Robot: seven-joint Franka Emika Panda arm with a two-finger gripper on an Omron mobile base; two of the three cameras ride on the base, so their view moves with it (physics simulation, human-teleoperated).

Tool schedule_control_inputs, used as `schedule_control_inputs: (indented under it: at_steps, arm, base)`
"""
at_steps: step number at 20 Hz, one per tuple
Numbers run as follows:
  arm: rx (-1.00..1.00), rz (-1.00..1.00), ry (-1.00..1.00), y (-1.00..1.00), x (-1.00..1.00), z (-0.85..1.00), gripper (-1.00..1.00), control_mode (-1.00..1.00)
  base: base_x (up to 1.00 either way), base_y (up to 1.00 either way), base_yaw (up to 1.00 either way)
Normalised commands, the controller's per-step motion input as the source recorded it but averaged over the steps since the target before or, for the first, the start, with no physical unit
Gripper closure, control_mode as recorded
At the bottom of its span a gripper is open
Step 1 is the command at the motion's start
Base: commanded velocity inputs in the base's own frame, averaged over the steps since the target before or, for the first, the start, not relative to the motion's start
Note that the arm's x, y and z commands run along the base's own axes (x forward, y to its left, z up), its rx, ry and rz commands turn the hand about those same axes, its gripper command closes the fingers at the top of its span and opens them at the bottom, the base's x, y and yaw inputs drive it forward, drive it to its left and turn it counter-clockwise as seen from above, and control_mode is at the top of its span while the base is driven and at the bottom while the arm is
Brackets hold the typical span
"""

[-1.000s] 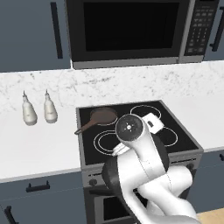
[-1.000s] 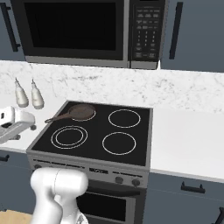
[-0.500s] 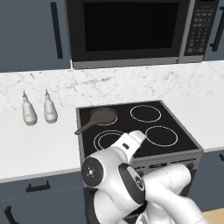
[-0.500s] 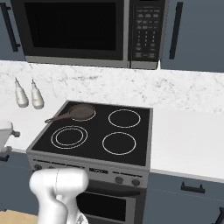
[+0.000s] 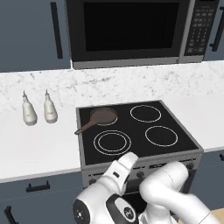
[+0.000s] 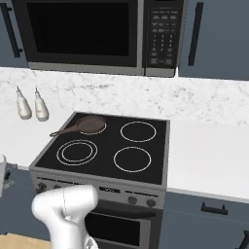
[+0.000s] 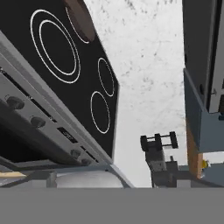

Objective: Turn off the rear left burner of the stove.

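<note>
On the stove (image 5: 175,151), flat black glass

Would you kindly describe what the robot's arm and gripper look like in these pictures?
The arm is made of glossy white, rounded segments with dark joints; a round dark cap with small white markings sits on one joint low in the left base view. The gripper is white, with small grey fingertips. No cables show.
</note>
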Motion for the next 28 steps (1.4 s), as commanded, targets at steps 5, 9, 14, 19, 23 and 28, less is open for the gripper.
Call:
schedule_control_inputs:
  at_steps: [5, 9, 14, 19, 23, 28]
  arm:
    - [-0.12, 0.08, -0.05, -0.08, 0.0, -0.68, -1.0, -1.0]
    - [-0.05, 0.1, -0.08, -0.15, 0.0, -0.65, -1.0, -1.0]
    - [-0.04, 0.12, -0.03, -0.11, 0.16, -0.5, -1.0, -1.0]
    - [-0.13, 0.08, 0.0, -0.01, 0.31, -0.16, -1.0, -1.0]
    - [-0.26, 0.07, 0.0, 0.0, 0.27, -0.27, -1.0, -1.0]
    - [-0.27, 0.03, 0.0, 0.02, 0.15, -0.39, -1.0, -1.0]
  base:
    - [0.0, 0.0, 0.0]
    - [0.0, 0.0, 0.0]
    - [0.0, 0.0, 0.0]
    - [0.0, 0.0, 0.0]
    - [0.0, 0.0, 0.0]
    - [0.0, 0.0, 0.0]
